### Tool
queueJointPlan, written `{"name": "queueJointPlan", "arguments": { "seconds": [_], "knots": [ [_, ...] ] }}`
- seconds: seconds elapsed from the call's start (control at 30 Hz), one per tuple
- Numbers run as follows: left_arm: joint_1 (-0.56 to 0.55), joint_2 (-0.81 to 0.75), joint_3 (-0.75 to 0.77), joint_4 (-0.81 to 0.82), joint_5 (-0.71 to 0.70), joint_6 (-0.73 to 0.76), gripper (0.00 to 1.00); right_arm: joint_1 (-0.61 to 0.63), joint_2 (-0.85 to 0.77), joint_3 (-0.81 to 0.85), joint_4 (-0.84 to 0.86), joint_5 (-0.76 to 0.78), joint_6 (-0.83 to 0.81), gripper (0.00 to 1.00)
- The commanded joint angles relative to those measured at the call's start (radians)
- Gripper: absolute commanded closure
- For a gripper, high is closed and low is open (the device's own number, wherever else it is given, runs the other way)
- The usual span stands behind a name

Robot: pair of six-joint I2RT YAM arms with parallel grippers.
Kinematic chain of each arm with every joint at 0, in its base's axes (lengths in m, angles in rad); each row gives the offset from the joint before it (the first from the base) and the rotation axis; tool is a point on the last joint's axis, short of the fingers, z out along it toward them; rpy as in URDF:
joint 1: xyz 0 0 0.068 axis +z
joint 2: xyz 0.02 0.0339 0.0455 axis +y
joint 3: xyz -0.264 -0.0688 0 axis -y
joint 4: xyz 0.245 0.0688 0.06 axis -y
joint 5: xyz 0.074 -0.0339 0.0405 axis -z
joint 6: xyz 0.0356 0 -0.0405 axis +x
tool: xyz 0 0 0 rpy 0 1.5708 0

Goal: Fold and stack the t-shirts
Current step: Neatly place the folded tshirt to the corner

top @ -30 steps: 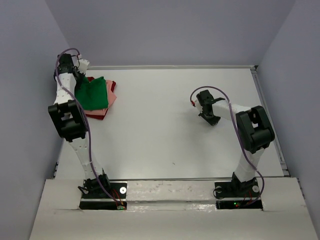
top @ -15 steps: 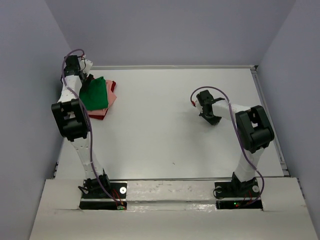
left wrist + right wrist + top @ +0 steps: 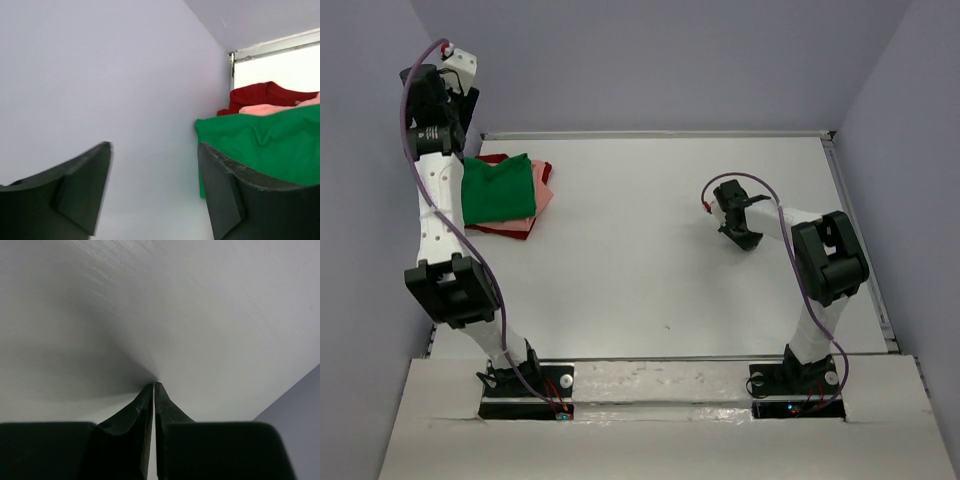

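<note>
At the far left, we have our left gripper lifted high beside the wall. Its jaws stand wide apart with nothing between them, so it has no hold on any cloth.

Just to its right, in the far left corner of the table, lie all three shirts in one pile. The green t-shirt is on top, folded into a rough rectangle. The salmon pink t-shirt lies under it and shows along the right side. The dark red t-shirt is at the bottom, peeking out at the near edge and the far corner. We judge the folding and stacking to be essentially done. The edges do not line up neatly, so at most a little tidying is left, along with bringing the arms home.

We see no other shirt on the table.

On the right, well apart from the pile, our right gripper points down low over bare table. Its jaws are drawn almost together with only a sliver between them, and it holds nothing. We cannot tell whether the tips touch the surface.
</note>
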Motion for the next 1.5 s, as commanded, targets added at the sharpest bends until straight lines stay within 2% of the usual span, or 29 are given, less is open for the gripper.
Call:
{"name": "queueJointPlan", "arguments": {
  "seconds": [0.0, 0.07, 0.1, 0.17, 0.2, 0.23, 0.27, 0.57, 0.8, 0.93, 1.1, 1.47],
  "knots": [
    [-0.003, -0.099, -0.164, -0.017, 0.08, -0.096, 0.37, -0.006, -0.003, -0.005, -0.014, -0.108, 0.03, 0.93],
    [-0.003, -0.127, -0.257, 0.065, 0.059, -0.108, 0.52, -0.006, -0.003, -0.002, -0.017, -0.114, 0.031, 0.97],
    [-0.003, -0.147, -0.335, 0.095, 0.039, -0.113, 0.65, -0.006, -0.003, -0.002, -0.017, -0.116, 0.033, 1.0],
    [-0.002, -0.15, -0.381, 0.141, 0.036, -0.118, 0.76, -0.006, -0.003, -0.003, -0.018, -0.122, 0.033, 1.0],
    [-0.002, -0.138, -0.401, 0.161, 0.033, -0.124, 0.89, -0.006, -0.002, -0.003, -0.02, -0.123, 0.034, 1.0],
    [-0.002, -0.127, -0.406, 0.173, 0.027, -0.133, 0.96, -0.006, 0.0, -0.002, -0.021, -0.123, 0.034, 1.0],
    [-0.002, -0.103, -0.406, 0.188, 0.016, -0.141, 1.0, -0.006, 0.006, -0.002, -0.021, -0.126, 0.034, 1.0],
    [0.001, 0.011, -0.421, 0.336, -0.041, -0.194, 1.0, -0.006, 0.058, 0.038, -0.066, -0.177, 0.059, 1.0],
    [0.015, 0.124, -0.349, 0.339, -0.104, -0.22, 1.0, -0.006, 0.092, 0.04, -0.069, -0.168, 0.057, 1.0],
    [0.026, 0.171, -0.329, 0.342, -0.13, -0.21, 1.0, -0.006, 0.099, 0.041, -0.072, -0.165, 0.057, 1.0],
    [0.044, 0.223, -0.34, 0.449, -0.199, -0.176, 1.0, -0.006, 0.087, 0.04, -0.08, -0.169, 0.056, 1.0],
    [0.063, 0.402, -0.234, 0.455, -0.275, -0.15, 1.0, -0.006, 0.096, 0.034, -0.081, -0.143, 0.05, 1.0]
  ]
}}
